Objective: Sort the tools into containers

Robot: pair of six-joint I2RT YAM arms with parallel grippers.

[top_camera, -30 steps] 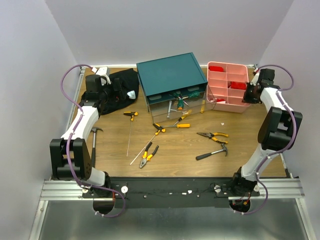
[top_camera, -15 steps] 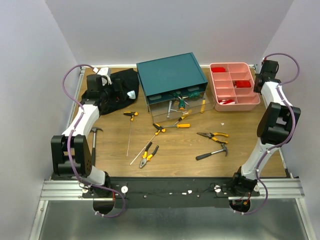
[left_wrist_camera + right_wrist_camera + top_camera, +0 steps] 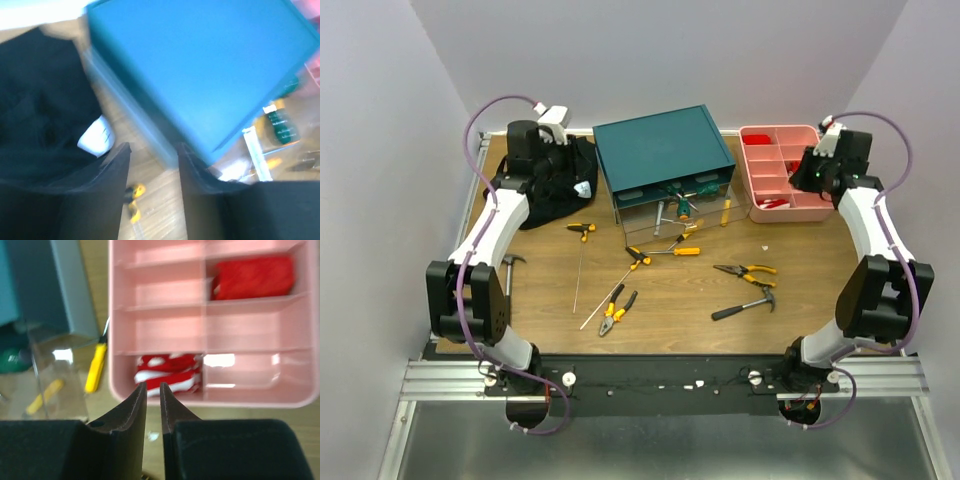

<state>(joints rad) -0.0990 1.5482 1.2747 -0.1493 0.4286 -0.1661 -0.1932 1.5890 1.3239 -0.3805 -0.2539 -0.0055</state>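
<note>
The teal drawer cabinet (image 3: 660, 150) stands at the back, with a green-handled screwdriver (image 3: 682, 205) in its open lower drawer. To its right is the pink tray (image 3: 790, 214). Loose on the table are a yellow screwdriver (image 3: 582, 229), pliers (image 3: 617, 312), more pliers (image 3: 746, 270), a hammer (image 3: 745, 306) and a thin rod (image 3: 578, 270). My left gripper (image 3: 154, 150) hovers between the black cloth and the cabinet (image 3: 200, 65), jaws apart and empty. My right gripper (image 3: 152, 387) hangs over the tray, its jaws a slit apart, holding nothing.
A black cloth (image 3: 555, 185) lies left of the cabinet. A second hammer (image 3: 509, 275) rests by the left arm. Red items (image 3: 252, 277) and a red-and-white item (image 3: 167, 372) sit in tray compartments. A yellow-handled screwdriver (image 3: 96, 367) leans between cabinet and tray.
The left arm rose from the cloth and its jaws narrowed. The right arm rose, and its jaws parted slightly. The tray shifted right earlier.
</note>
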